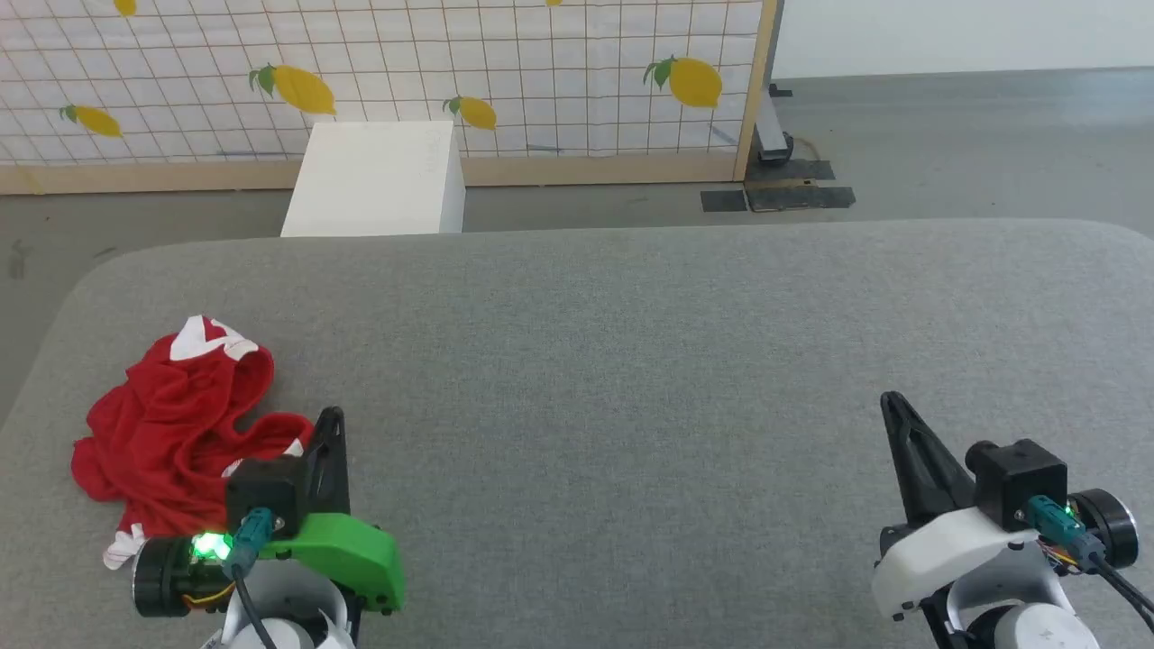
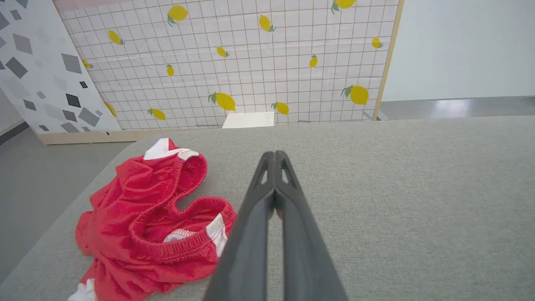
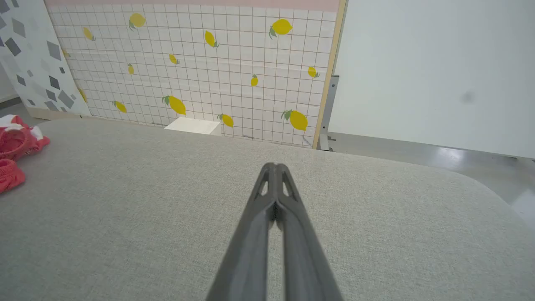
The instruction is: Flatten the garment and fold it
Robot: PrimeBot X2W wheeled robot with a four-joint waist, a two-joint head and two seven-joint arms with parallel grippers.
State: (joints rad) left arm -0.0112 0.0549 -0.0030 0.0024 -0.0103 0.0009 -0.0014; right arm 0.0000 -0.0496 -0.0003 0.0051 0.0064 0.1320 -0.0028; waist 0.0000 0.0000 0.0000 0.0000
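While both grippers sit clenched and empty, the left gripper (image 1: pixel 331 416) is just right of the shorts (image 1: pixel 171 424), which lie crumpled at the near left of the grey cushion (image 1: pixel 631 342); the right gripper (image 1: pixel 891 398) is well apart on the right. A good start, I judge, is to open the left fingers, pinch the elastic waistband (image 2: pixel 184 250) and draw the cloth rightward. The cushion's left edge runs close beside the heap; bare room lies right and far.

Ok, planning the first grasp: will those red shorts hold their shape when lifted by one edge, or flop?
Likely floppy: the red shorts lie crumpled in soft folds. Probably light, since the fabric looks thin. The gathered waistband may stretch when pulled.
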